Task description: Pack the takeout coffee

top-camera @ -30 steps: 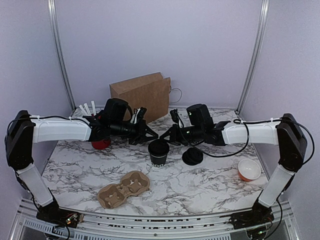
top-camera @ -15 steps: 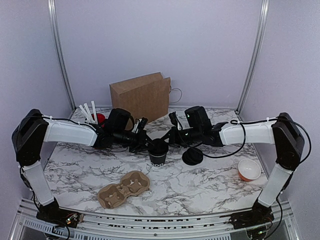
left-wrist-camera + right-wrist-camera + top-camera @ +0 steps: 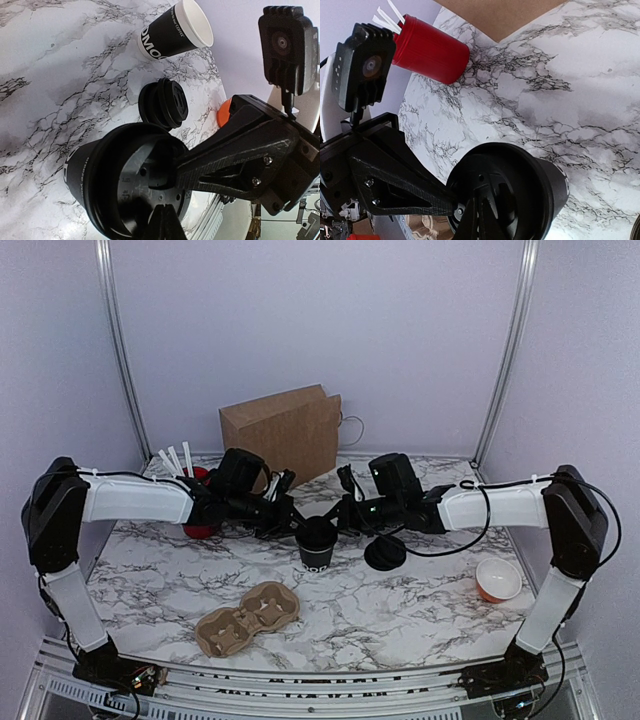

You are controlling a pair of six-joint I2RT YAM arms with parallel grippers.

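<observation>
Pale lilac walls close in a marble-patterned bench [image 3: 400, 620], with a brown paper bag [image 3: 285, 430] standing at the back and a moulded cardboard cup carrier [image 3: 248, 618] lying near the front edge. The takeout coffee [image 3: 317, 545] stands upright in the middle of the bench, between the two arms, with its black lid [image 3: 142, 187] on top.

Both arms reach in low from either side and meet over that lid. The left tool [image 3: 162, 222] has its fingers closed together with nothing between them, the tip resting on the lid's recessed top. The right tool [image 3: 476, 215] is likewise closed and empty, its tip also on the lid. So neither arm is gripping the cup; both bear down on its top.

The step in hand looks like seating the lid, pressed from two sides at once. Whether the rim has snapped down all the way round cannot be told from these views.

A spare lid [image 3: 385, 553] lies just to the right of the cup, an open black cup [image 3: 175, 32] sits beyond it, and a red cup [image 3: 430, 50] of white sticks stands off to the left.

The next move probably calls for both tips to lift clear, one tool to open wide enough to take the cup by its wall, and then a level carry to the carrier or the bag without squeezing the paper or tipping it.
</observation>
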